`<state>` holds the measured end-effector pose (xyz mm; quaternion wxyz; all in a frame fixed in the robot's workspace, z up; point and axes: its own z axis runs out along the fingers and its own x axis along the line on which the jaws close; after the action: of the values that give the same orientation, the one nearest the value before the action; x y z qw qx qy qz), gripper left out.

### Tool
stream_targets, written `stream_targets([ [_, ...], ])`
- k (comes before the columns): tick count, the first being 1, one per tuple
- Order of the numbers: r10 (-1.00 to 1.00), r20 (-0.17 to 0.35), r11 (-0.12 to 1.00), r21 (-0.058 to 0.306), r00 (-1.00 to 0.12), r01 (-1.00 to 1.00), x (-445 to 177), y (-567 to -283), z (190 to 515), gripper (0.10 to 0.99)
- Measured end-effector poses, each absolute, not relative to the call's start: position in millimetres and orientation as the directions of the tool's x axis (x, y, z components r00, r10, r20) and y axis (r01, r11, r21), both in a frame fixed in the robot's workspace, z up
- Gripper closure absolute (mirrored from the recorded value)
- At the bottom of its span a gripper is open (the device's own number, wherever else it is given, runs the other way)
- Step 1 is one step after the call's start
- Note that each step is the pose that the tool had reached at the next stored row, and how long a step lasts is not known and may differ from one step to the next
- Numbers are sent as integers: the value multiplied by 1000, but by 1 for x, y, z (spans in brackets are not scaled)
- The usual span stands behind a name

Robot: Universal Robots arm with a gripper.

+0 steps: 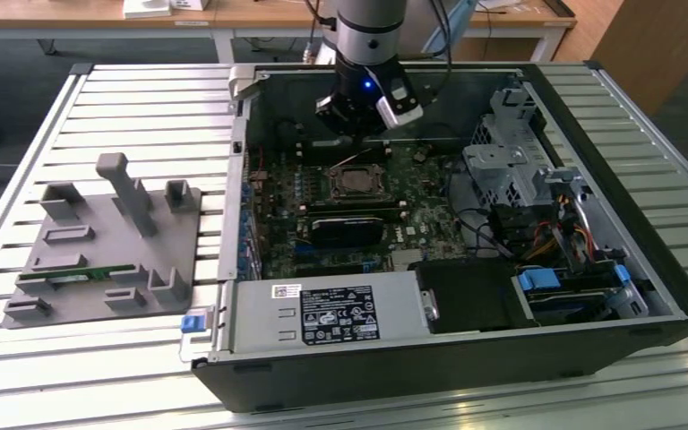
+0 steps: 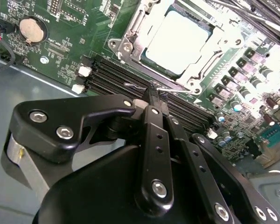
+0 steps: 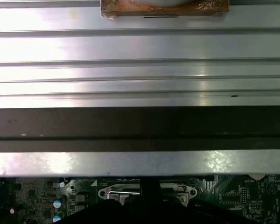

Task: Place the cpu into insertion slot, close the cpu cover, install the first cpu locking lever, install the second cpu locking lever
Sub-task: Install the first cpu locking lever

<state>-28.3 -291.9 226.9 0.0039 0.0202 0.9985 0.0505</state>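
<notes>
Open PC case (image 1: 631, 269) on slatted table (image 1: 33, 134). The cpu (image 2: 179, 39) sits in the insertion slot (image 1: 355, 183), the cpu cover (image 2: 130, 35) framing it. My gripper (image 2: 151, 91) hovers just beside it, fingers pressed together, holding nothing.

You see a slatted metal counter (image 1: 105, 90) catching bright light, a wooden desk (image 1: 261, 16) with white legs behind it, dark floor (image 1: 10, 81) at the exterior view's left.
</notes>
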Motion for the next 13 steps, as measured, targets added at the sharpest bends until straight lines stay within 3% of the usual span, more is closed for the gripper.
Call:
stream_targets([
  [13,41,-6,994,100,-999,40,-20,-290,221,980],
])
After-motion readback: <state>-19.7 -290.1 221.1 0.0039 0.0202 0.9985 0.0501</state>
